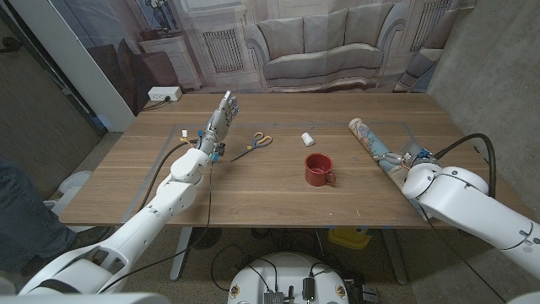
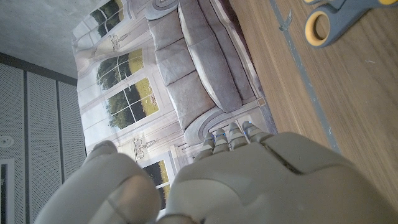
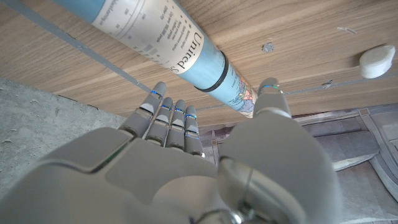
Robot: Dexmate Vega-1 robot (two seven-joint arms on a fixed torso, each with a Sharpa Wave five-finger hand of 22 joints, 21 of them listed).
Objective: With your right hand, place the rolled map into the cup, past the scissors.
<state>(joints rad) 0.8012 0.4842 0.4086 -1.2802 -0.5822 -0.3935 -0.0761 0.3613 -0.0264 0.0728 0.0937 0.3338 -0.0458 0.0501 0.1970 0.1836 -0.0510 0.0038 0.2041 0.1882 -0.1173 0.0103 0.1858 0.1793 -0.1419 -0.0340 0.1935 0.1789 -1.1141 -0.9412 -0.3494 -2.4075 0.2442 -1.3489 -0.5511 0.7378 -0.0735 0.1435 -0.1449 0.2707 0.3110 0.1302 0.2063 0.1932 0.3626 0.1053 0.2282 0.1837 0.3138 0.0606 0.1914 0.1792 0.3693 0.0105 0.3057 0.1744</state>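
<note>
Right, the rolled paper map [image 1: 372, 139], pale blue with printed text and a dark band round it, lies flat on the right side of the wooden desk [image 1: 253, 190], running diagonally away from my right hand [image 1: 406, 162]. In the right wrist view the map [image 3: 180, 56] lies just beyond my fingers [image 3: 168, 115], which are spread apart around nothing, thumb on one side and the rest on the other; I cannot tell whether any fingertip touches it. The red ceramic cup [image 1: 317, 169] stands near the desk's middle, well apart from the map. Beyond it lie a small white cylinder [image 1: 308, 138] and the grey scissors with yellow-lined handles [image 1: 253, 144]. My left hand [image 1: 218, 124] is raised beside the scissors, fingers straight and empty. Behind the desk hangs a backdrop printed with a sofa [image 1: 321, 51].
</note>
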